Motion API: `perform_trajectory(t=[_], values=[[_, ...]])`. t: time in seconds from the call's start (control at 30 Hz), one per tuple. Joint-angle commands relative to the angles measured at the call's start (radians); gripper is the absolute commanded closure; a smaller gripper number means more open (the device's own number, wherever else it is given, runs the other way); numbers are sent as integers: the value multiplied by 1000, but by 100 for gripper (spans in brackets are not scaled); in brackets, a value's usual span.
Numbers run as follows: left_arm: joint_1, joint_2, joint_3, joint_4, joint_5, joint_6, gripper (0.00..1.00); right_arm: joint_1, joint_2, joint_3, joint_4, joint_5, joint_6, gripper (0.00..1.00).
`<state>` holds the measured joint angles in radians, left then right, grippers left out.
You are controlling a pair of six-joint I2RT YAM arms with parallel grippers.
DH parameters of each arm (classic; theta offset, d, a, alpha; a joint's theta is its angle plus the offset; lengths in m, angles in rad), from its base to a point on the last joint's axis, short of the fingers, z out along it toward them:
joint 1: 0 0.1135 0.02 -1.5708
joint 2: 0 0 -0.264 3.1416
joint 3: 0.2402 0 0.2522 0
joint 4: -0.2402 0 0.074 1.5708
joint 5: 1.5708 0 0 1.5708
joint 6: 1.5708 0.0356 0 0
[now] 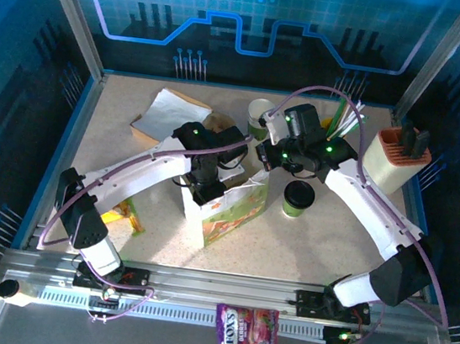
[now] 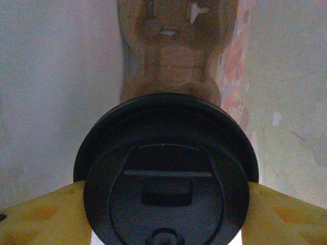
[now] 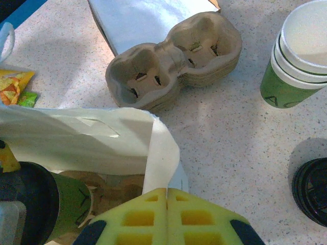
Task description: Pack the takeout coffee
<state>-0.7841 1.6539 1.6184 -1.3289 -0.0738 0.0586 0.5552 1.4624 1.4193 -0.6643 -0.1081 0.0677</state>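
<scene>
Left gripper (image 2: 166,217) jaws clamp one lidded cup (image 2: 166,173) low inside the paper bag (image 1: 237,214). The black lid hides the cup body, and the brown carrier (image 2: 168,56) beyond it is blurred. Right gripper (image 3: 167,204) jaws are closed, pinching the bag rim at its 1 o'clock corner. The second cup (image 1: 299,198) stands on the surface (image 1: 331,245) at 3 o'clock of the bag, and in the right wrist view a stack of spare lids is cut off at the frame edge.

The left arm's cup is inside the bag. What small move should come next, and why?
Probably ease the left tool straight down. Its lidded cup appears to hang inside the paper bag above the pulp carrier, and the right tool pinches the bag's rim open.
</scene>
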Motion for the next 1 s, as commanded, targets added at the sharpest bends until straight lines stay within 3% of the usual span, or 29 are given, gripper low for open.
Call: perform_trajectory(t=[0.0,0.97], values=[[7,-31,-2,-4,-1,8,44,-1,-11,-18,-8,-4,4,94],[9,-41,-12,-4,-6,12,43,-1,-7,-8,-12,-8,4,94]])
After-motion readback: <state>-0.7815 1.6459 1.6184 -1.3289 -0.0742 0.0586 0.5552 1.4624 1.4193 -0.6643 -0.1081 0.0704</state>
